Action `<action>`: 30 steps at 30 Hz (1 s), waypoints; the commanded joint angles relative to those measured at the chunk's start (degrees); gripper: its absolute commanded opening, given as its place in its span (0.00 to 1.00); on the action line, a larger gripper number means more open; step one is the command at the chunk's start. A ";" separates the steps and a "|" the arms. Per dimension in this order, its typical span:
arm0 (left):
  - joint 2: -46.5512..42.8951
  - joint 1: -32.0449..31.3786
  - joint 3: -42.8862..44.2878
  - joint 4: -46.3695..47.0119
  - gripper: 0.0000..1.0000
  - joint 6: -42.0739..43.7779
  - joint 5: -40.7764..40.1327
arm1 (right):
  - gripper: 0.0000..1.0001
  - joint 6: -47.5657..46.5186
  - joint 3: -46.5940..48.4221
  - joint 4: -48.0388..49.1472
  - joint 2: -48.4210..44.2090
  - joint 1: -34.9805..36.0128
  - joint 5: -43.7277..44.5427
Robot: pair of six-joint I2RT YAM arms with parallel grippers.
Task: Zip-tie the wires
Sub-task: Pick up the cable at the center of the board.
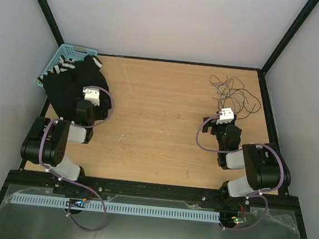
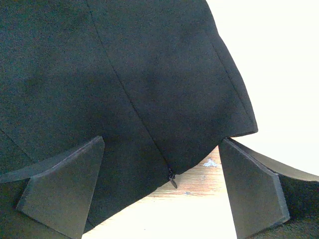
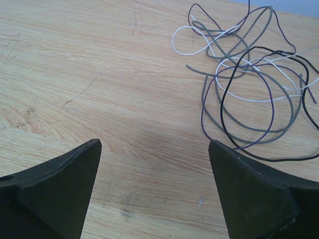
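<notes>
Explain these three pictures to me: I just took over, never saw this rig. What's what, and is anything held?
The wide picture looks down on two robot arms bolted at the near edge of a wooden table. The other two come from wrist cameras; the dark wedges are each hand's fingers. The left hand hangs open over a black cloth by a blue basket. The right hand, open too, sits just short of the wires. Nothing is held. No zip tie shows.
</notes>
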 commanded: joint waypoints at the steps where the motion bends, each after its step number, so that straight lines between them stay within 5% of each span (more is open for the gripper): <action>1: -0.50 0.33 1.35 0.06 0.99 -0.64 0.60 | 0.99 -0.23 0.54 0.49 0.29 0.19 -0.92; 17: -2.58 0.71 1.27 -1.26 0.99 0.06 3.22 | 0.99 -0.02 -3.61 3.29 -5.72 0.19 -0.61; 20: -11.00 -1.53 4.98 -15.35 0.99 0.36 -0.74 | 0.99 3.11 0.72 -14.40 -15.06 0.23 3.34; 23: -18.73 -2.04 9.81 -27.32 0.99 -8.69 -1.18 | 0.99 4.99 7.66 -25.95 -19.40 0.20 3.58; 30: -27.83 -2.21 21.93 -42.29 0.99 -22.17 17.04 | 0.99 8.59 26.70 -53.97 -14.60 -0.51 7.99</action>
